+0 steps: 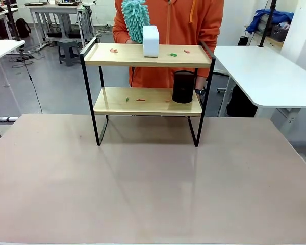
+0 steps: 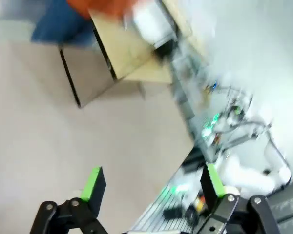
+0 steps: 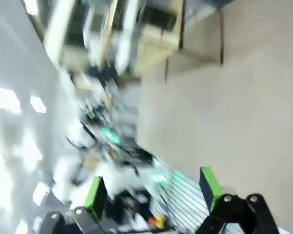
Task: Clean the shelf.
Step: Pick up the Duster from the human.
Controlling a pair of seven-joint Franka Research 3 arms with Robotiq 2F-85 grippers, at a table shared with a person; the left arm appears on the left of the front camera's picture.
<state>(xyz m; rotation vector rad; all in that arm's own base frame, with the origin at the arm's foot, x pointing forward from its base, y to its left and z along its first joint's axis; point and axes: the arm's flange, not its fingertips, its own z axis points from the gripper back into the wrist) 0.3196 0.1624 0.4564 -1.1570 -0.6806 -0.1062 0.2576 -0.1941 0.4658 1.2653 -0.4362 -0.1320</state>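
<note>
**Shelf well apart from both grippers, nothing held**

Front view first: the shelf (image 1: pixel 127 57) stands at the far middle of the table (image 1: pixel 143 189), upright on its four legs. A white box (image 1: pixel 151 41) is on the top board and a black cylinder (image 1: pixel 183 87) on the lower one. Little red and green scraps (image 1: pixel 172 54) are scattered over both boards. Right behind it a person (image 1: pixel 188 30) in an orange hoodie holds a teal duster (image 1: pixel 135 18) up above the top board.

Left wrist view, pretty blurry: the left gripper (image 2: pixel 152 175) has its jaws spread wide with nothing between the green pads, just bare table under it. The shelf (image 2: pixel 127 48) is up in the top left, well apart.

Right wrist view, even blurrier: the right gripper (image 3: pixel 153 180) is also gaping wide and empty. The shelf (image 3: pixel 156 53) is a smear near the top edge, well apart from the fingers.
</note>
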